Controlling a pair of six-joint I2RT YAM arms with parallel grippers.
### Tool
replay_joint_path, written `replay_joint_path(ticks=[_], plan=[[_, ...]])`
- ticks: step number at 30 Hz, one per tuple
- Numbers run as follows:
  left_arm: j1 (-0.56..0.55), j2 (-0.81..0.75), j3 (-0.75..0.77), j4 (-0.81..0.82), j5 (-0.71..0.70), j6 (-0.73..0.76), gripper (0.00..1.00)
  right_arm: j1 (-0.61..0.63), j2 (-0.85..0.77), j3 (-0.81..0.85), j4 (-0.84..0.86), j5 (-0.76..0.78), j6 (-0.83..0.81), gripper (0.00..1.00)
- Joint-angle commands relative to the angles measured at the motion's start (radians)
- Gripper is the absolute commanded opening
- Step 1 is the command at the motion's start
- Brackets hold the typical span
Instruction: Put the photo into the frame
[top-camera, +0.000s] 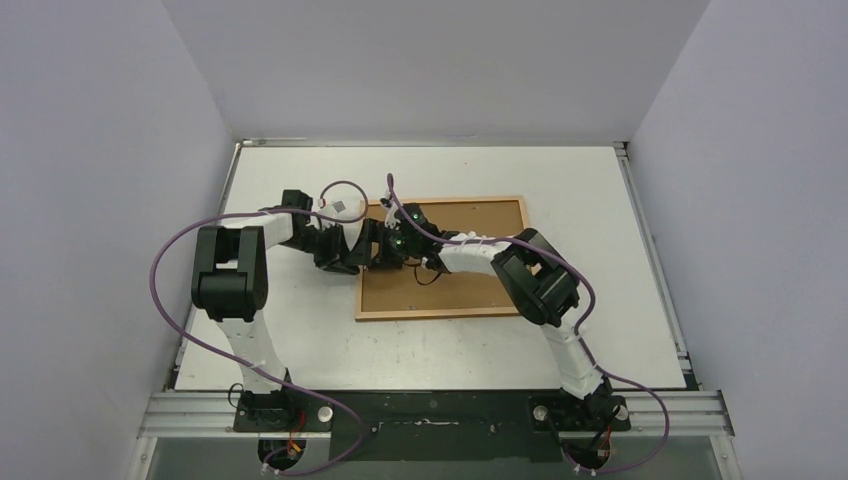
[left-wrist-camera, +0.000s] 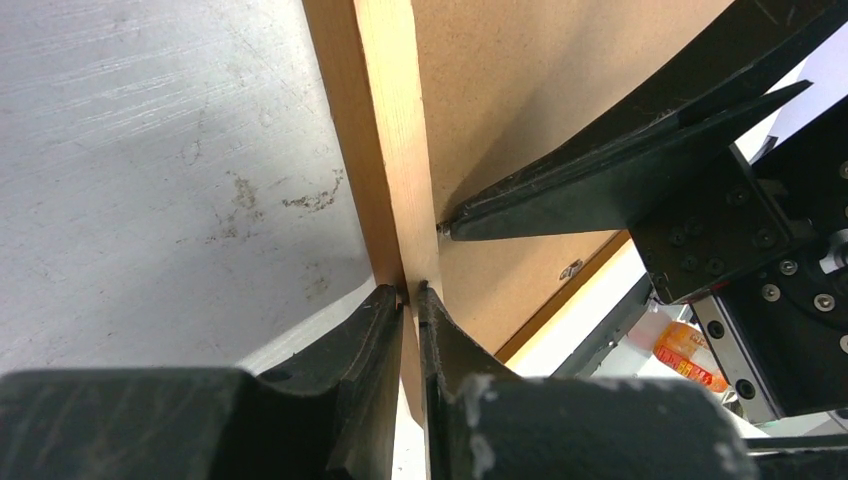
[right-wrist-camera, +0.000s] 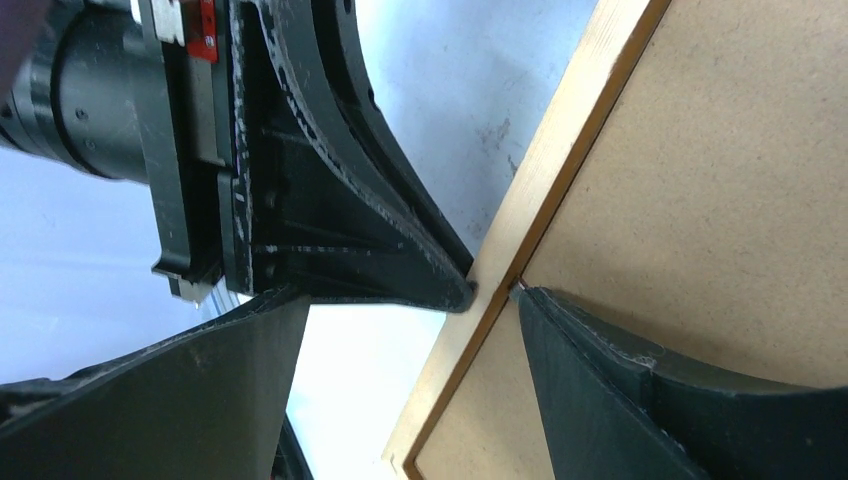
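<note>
The orange-brown wooden frame (top-camera: 440, 312) lies face down in the middle of the table, with the plain brown backing sheet (top-camera: 470, 225) in it. The photo is hidden or out of view. My left gripper (top-camera: 368, 248) is shut on the frame's left moulding (left-wrist-camera: 385, 120), with one finger on its top and one on its outer edge. My right gripper (top-camera: 400, 240) is open, just right of the left one. One fingertip (right-wrist-camera: 525, 295) touches the backing (right-wrist-camera: 720, 200) right at the inner edge of the moulding (right-wrist-camera: 560, 150). The other finger (right-wrist-camera: 200, 400) hangs off the frame.
A small metal turn clip (left-wrist-camera: 572, 268) sits on the backing near the frame's edge. The two grippers are almost touching each other. Bare white table (top-camera: 300, 340) surrounds the frame. Grey walls close in the left, right and far sides.
</note>
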Motion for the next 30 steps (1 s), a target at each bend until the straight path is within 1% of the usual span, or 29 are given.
replay_joint_path(ticks=[1, 8, 11, 13, 15, 18, 21, 24, 25, 27, 29, 30], plan=[[0.002, -0.011, 0.018, 0.029, -0.032, 0.003, 0.1, -0.021, -0.077, 0.024, -0.087, -0.089, -0.065, 0.8], [0.023, -0.034, 0.041, 0.01, -0.034, 0.005, 0.11, -0.08, -0.152, 0.091, -0.154, -0.04, -0.132, 0.83], [0.031, -0.043, 0.07, 0.001, -0.036, 0.004, 0.13, -0.105, -0.205, 0.073, -0.166, -0.019, -0.14, 0.84], [0.031, -0.041, 0.1, -0.001, -0.038, 0.003, 0.17, -0.136, -0.255, 0.033, -0.186, 0.006, -0.142, 0.86], [0.031, -0.026, 0.133, 0.007, -0.043, -0.001, 0.23, -0.175, -0.322, -0.019, -0.219, 0.065, -0.151, 0.88], [0.031, 0.011, 0.182, 0.021, -0.039, -0.015, 0.28, -0.247, -0.427, -0.089, -0.377, 0.223, -0.2, 0.9], [0.031, 0.039, 0.193, 0.02, -0.027, -0.01, 0.27, -0.336, -0.524, -0.161, -0.522, 0.427, -0.24, 0.92], [0.031, 0.042, 0.156, 0.039, -0.025, 0.018, 0.24, -0.443, -0.608, -0.243, -0.58, 0.588, -0.26, 0.96], [0.031, 0.043, 0.145, 0.038, -0.025, 0.035, 0.23, -0.476, -0.63, -0.272, -0.578, 0.613, -0.263, 0.97], [0.032, 0.041, 0.12, 0.036, -0.021, 0.074, 0.2, -0.562, -0.651, -0.316, -0.561, 0.617, -0.26, 0.99], [0.031, 0.032, 0.097, 0.034, -0.015, 0.115, 0.19, -0.617, -0.636, -0.342, -0.528, 0.581, -0.252, 1.0], [0.029, 0.027, 0.086, 0.034, -0.015, 0.14, 0.18, -0.637, -0.617, -0.346, -0.514, 0.556, -0.247, 0.98]])
